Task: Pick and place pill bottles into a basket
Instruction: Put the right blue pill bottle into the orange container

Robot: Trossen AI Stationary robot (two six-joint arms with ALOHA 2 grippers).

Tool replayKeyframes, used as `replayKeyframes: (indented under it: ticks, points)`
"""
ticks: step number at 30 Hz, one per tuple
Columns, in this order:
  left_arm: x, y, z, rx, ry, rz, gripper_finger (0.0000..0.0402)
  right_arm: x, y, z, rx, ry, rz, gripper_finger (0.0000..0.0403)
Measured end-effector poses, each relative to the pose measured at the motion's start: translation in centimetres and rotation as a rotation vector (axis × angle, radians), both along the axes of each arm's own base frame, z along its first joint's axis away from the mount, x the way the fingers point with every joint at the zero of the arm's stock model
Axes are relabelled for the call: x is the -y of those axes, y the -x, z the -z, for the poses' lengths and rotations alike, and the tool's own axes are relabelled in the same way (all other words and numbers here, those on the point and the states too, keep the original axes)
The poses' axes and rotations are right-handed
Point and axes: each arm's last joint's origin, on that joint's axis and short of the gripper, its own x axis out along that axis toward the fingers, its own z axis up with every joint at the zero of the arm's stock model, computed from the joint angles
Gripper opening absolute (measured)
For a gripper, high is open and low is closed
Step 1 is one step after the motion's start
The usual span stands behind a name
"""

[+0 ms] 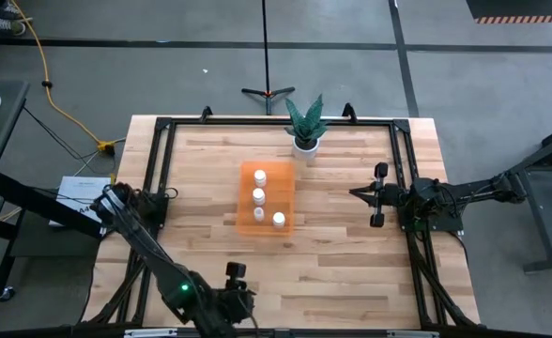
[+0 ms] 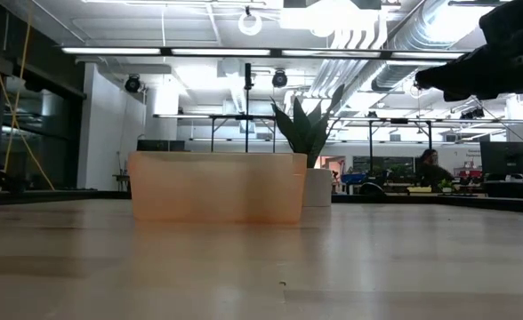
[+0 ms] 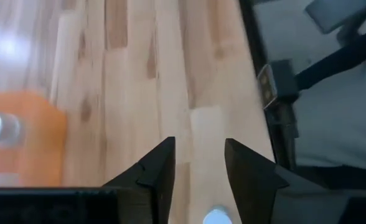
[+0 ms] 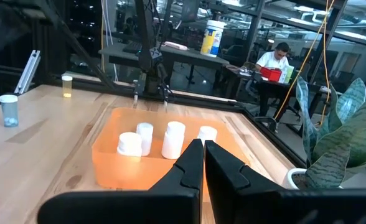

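The translucent orange basket (image 1: 267, 199) stands at the table's middle with four white pill bottles (image 1: 258, 195) upright in it; they also show in the right wrist view (image 4: 172, 139). Two more bottles, a bluish one (image 4: 9, 109) and a yellowish one (image 4: 66, 85), stand on the table toward its left side. My left gripper (image 1: 236, 271) is open near the table's near edge, with a white bottle cap (image 3: 215, 216) below its fingers. My right gripper (image 1: 359, 193) is shut and empty, right of the basket, pointing at it. My left gripper's open fingers (image 3: 161, 168) are well above the white cap (image 3: 215, 216). Only the cap's top shows at the picture's edge. The fingers do not touch it.
A white pot with a green plant (image 1: 305, 127) stands at the table's far edge behind the basket. A black frame (image 1: 403, 150) runs along the table's sides. Bare wooden table (image 1: 332, 263) lies between the basket and the near and right edges.
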Motion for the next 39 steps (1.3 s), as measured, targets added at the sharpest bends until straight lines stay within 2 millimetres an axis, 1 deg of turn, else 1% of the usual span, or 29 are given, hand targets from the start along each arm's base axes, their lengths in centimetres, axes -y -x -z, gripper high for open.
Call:
replayKeyframes:
  ticks: [3,6,8,12,15,19,25,28,39]
  points:
    - [-0.2,-0.8,1.0,-0.048,0.039,-0.036,0.0194,0.0,0.0,0.0,-0.001,0.000,-0.001,0.0007]
    - [-0.6,-1.6,1.8,-0.069,0.057,-0.064,0.0226,0.0,0.0,0.0,-0.001,0.001,-0.001,0.0007]
    - [-0.7,-2.0,2.4,-0.116,0.091,-0.063,0.0249,0.0,0.0,0.0,-0.004,0.005,-0.001,0.0007]
    - [-0.8,-2.5,3.4,-0.240,0.211,-0.070,0.0291,0.0,0.0,0.1,-0.008,0.007,0.000,0.0007]
    - [-0.7,-2.6,3.9,-0.301,0.281,-0.103,0.0310,0.0,0.0,0.1,-0.009,0.009,0.000,0.0007]
    - [-0.3,-2.2,4.2,-0.324,0.302,-0.146,0.0318,0.0,0.0,0.1,-0.008,0.009,0.000,0.0007]
    - [0.2,-1.0,5.6,-0.408,0.253,-0.216,0.0319,0.0,0.0,0.1,-0.008,0.009,0.000,0.0007]
    - [0.4,-1.0,6.4,-0.423,0.233,-0.225,0.0319,0.0,0.0,0.1,-0.009,0.009,0.000,0.0007]
    - [0.2,-1.0,7.6,-0.460,0.165,-0.246,0.0319,0.0,0.0,0.1,-0.008,0.009,-0.007,0.0007]
